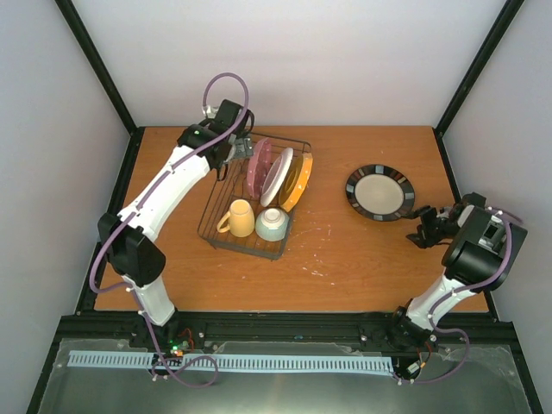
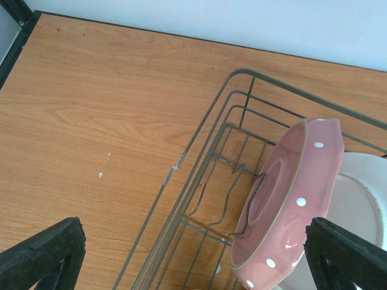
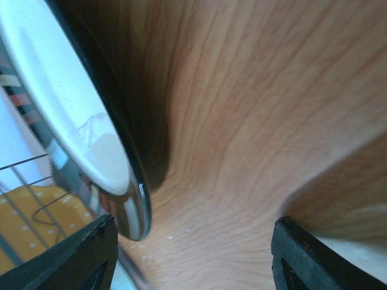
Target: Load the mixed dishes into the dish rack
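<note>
A: Near side first. R gripper [image 1: 422,226]?
B: Low over the table [image 1: 345,263], right side, just beside the dark-rim plate [image 1: 379,191]. Wrist cam: fingers [image 3: 66,257] apart, bare wood btwn them, nothing pinched. Plate rim sits just inside one finger. Touching or not, can't tell.
A: Plate itself?
B: Flat on the table, right of the rack [image 1: 250,246], apart from it. Not loaded.
A: Rack, near end?
B: Mug [image 1: 239,218] and bowl [image 1: 272,223] side by side inside, mug on the left w/ handle pointing left. They look close enough to touch, can't confirm. Which way up, can't tell either.
A: Farther in?
B: Three plates on edge in the far half, packed close. Pink plate [image 1: 257,168] left, pale plate [image 1: 277,176] mid, orange plate [image 1: 299,179] right. L wrist cam shows white dots on the pink rim, pale one right behind it. R wrist cam catches a bit of the orange one thru the wire, dotted too.
A: L gripper [image 1: 239,152]?
B: At the rack's far-left corner, over the wire, just beside the pink plate. Fingers [image 2: 42,257] spread wide, holding nothing. Rack wire, wood and part of the pink plate btwn them.
</note>
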